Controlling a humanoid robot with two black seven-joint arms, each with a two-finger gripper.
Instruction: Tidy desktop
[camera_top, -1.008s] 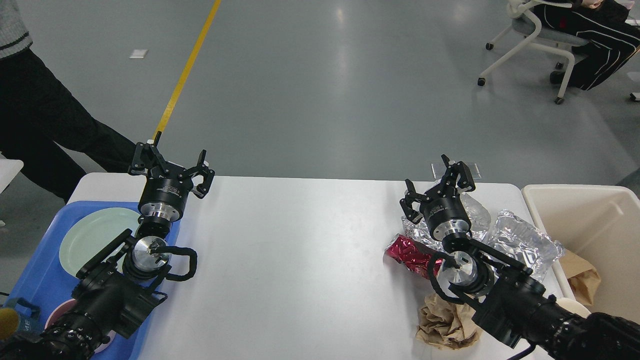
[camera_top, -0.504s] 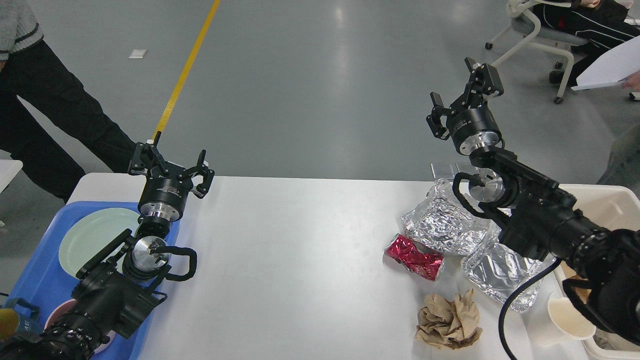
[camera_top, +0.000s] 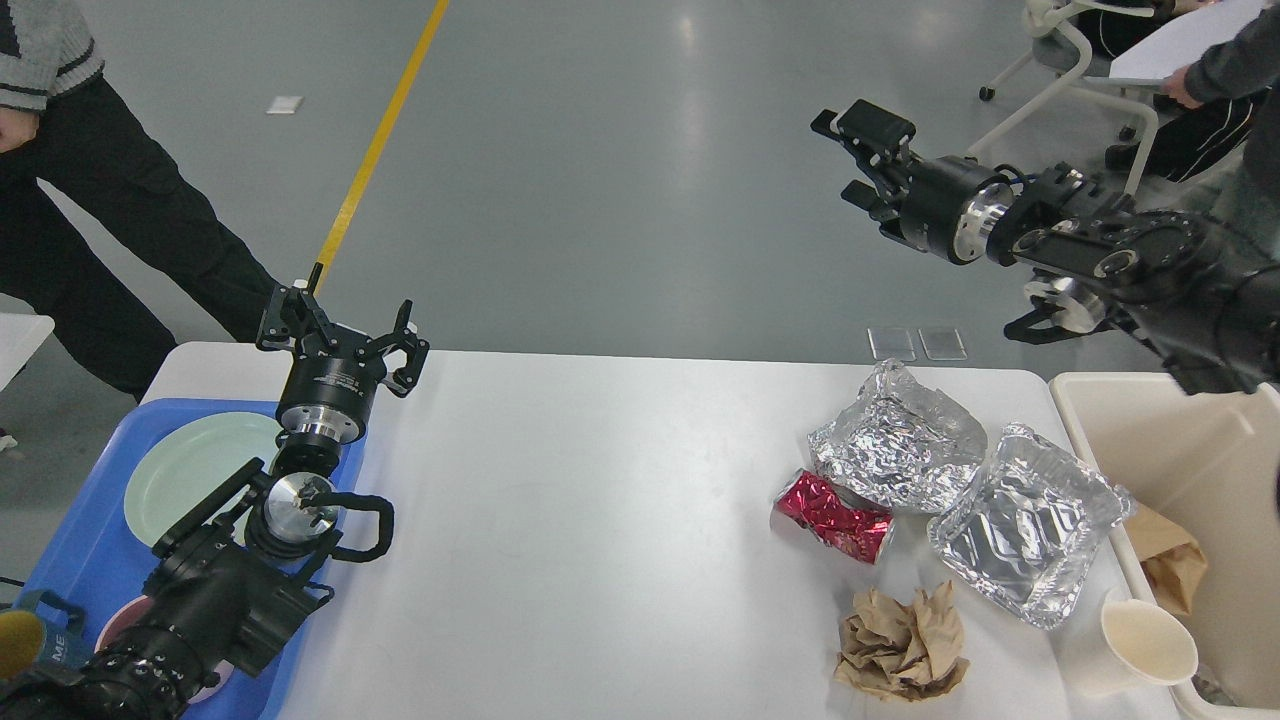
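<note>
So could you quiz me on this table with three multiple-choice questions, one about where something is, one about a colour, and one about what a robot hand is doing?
1. Where is the green plate?
A. in the blue tray
B. in the beige bin
C. on the floor

2. What colour is the crushed can?
A. green
B. red
C. blue

3. How are the left gripper's fingers?
A. shut on a cup
B. shut on foil
C. open, holding nothing

Answers: 1 A, the plate lies inside the tray at the table's left end. 2 B, the can beside the foil is shiny red. 3 C, its fingers are spread with only air between them.
</note>
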